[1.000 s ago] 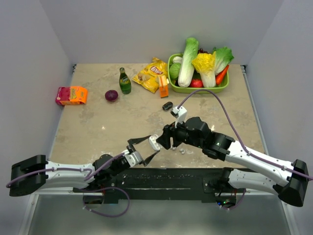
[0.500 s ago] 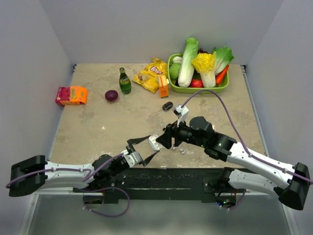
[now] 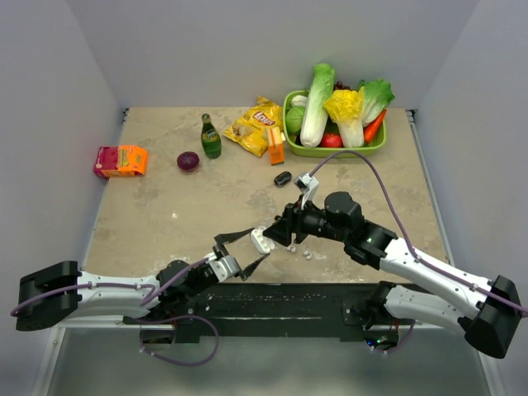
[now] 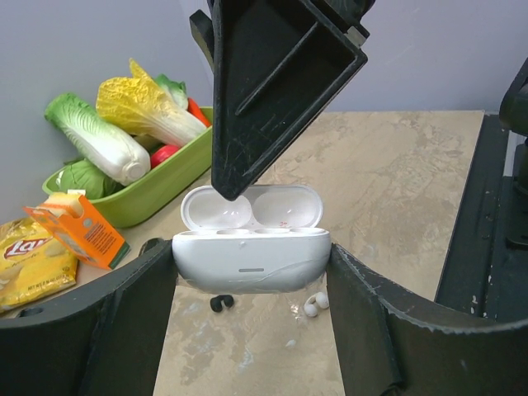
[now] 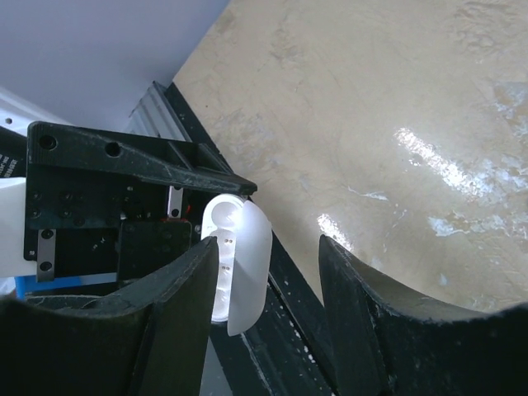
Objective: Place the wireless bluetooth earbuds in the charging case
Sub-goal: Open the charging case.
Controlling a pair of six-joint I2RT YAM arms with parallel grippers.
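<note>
Evidently unfinished: left gripper (image 4: 250,272) clamps the open charging case (image 4: 247,254), apparently empty; right gripper (image 5: 268,247) hovers over it, fingers apart; earbuds (image 4: 313,304) lie on the table (image 4: 396,181).

High rear overview, two close wrist views sharing the charging case (image 4: 252,260)

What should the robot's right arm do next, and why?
Probably close the right end effector on the charging case: the open charging case, held by the left end effector, looks empty, and the right one carries nothing.
</note>
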